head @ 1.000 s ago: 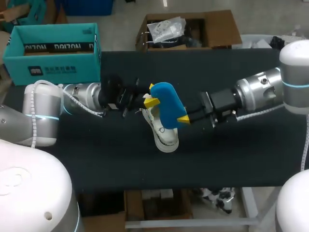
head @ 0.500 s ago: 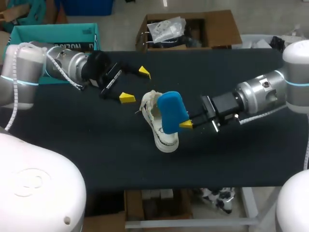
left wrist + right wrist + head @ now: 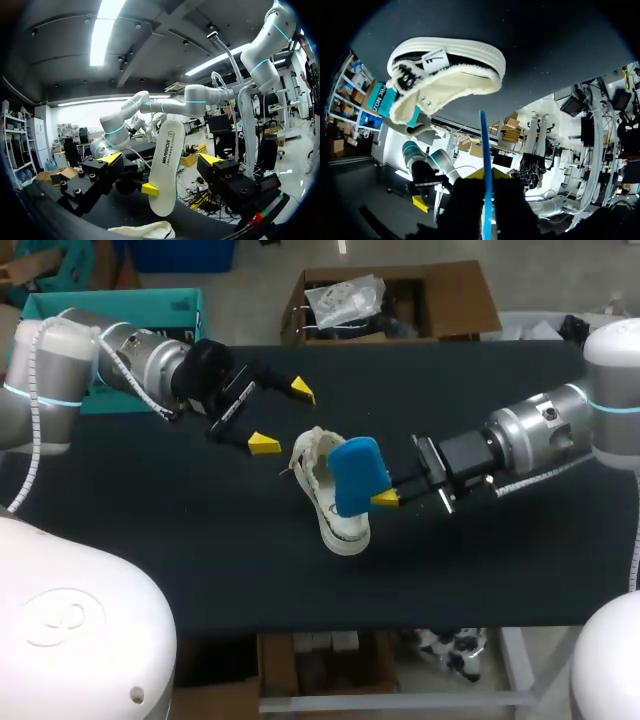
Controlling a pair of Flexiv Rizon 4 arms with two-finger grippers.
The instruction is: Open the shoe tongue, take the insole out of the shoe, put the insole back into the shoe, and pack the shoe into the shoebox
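Head view: the shoe [image 3: 335, 512] stands on its sole near the middle of the worktop [image 3: 200, 560], which is covered in dark matte cloth. The shoe has a ribbed white rubber sole and a cream fleecy lining around its collar.

The right gripper [image 3: 385, 498] comes in from the worktop's right edge and is clamped on the insole [image 3: 355, 475]. The insole is a flat, round-toed slab, blue on the upper face. It hangs over the shoe's opening.

In the right wrist view the insole [image 3: 485, 145] shows edge-on as a thin blue line between the gripper's [image 3: 487, 175] fingers. Its tip is near the shoe's [image 3: 445, 65] fleecy collar but apart from it.

The left gripper [image 3: 281, 417] sits toward the back left of the shoe, fingers spread wide and holding nothing. In its wrist view the insole's [image 3: 165, 165] smooth white underside stands upright ahead of the gripper [image 3: 160, 158].

The teal cardboard shoebox [image 3: 45, 308] sits at the back left corner, partly hidden by the left arm.
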